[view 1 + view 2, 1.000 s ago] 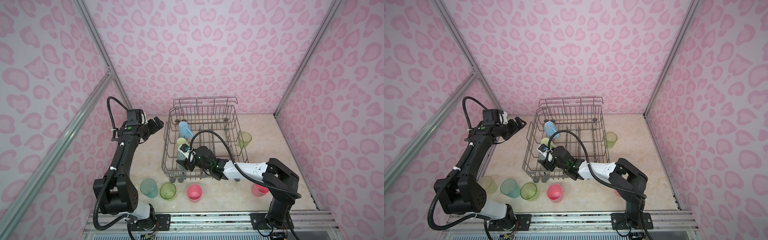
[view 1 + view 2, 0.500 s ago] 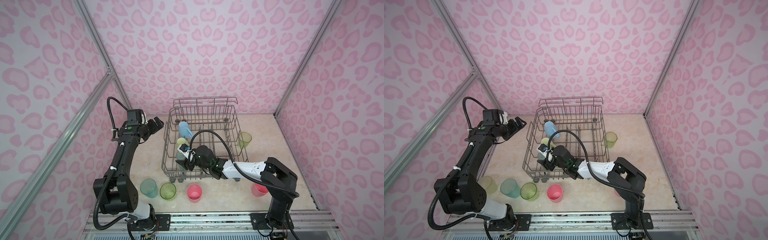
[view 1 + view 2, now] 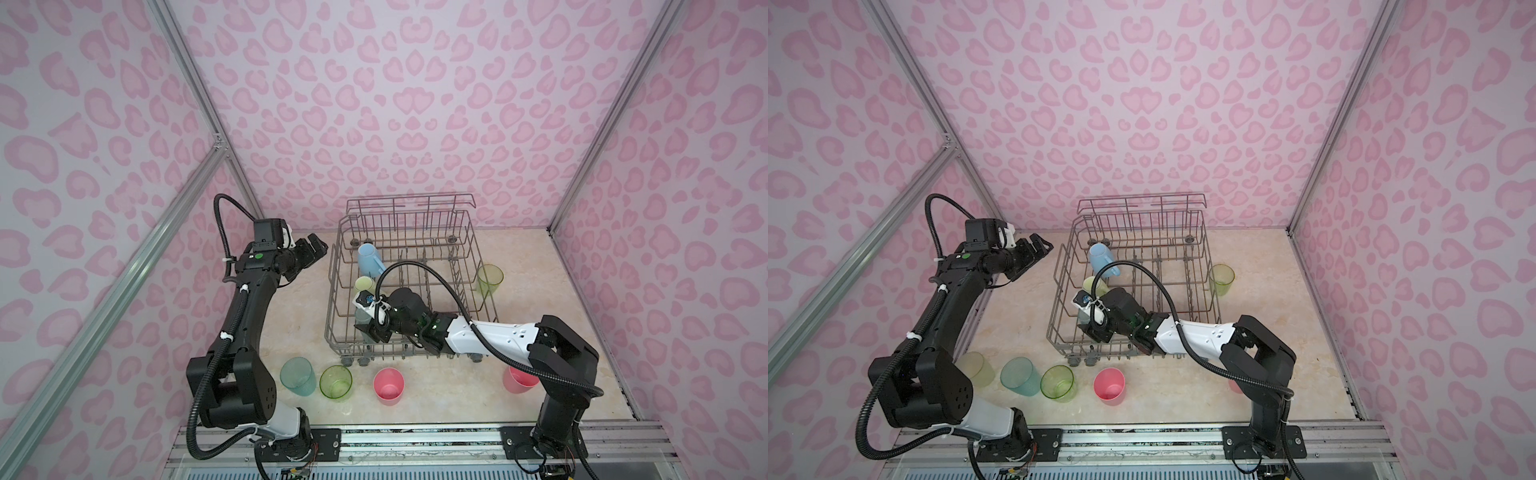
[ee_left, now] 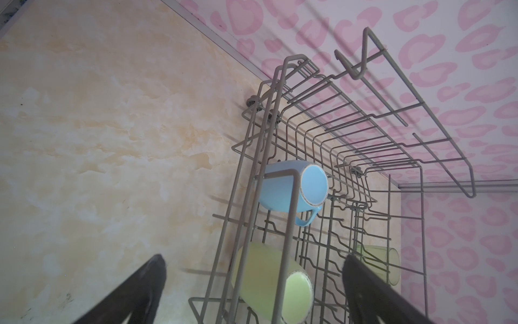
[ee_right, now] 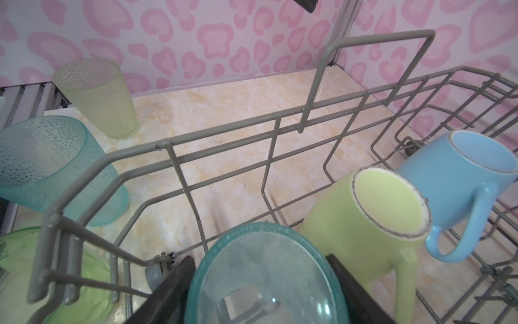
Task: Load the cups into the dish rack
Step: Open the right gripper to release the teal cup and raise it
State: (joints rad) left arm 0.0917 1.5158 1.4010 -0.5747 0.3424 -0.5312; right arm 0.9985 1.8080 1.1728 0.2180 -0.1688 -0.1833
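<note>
The grey wire dish rack [image 3: 469, 249] [image 3: 1204, 249] stands at mid-table. My right gripper [image 3: 368, 322] [image 3: 1090, 320] [image 5: 262, 280] reaches into its front left corner, fingers pressed on both sides of an upside-down teal cup [image 5: 266, 266] [image 3: 362, 318]. Beside it in the rack lie a pale-yellow mug [image 5: 364, 218] [image 3: 365, 284] and a light-blue mug [image 5: 454, 174] [image 3: 370, 257]. My left gripper [image 3: 318, 249] [image 4: 253, 258] hovers open outside the rack's left wall, holding nothing.
On the table in front of the rack stand a teal cup [image 3: 297, 376], a lime-green cup [image 3: 336, 382] and a pink cup [image 3: 388, 386]. Another pink cup [image 3: 519, 378] is half hidden by my right arm. A lime-green cup [image 3: 489, 279] stands right of the rack, a beige cup [image 3: 976, 368] at front left.
</note>
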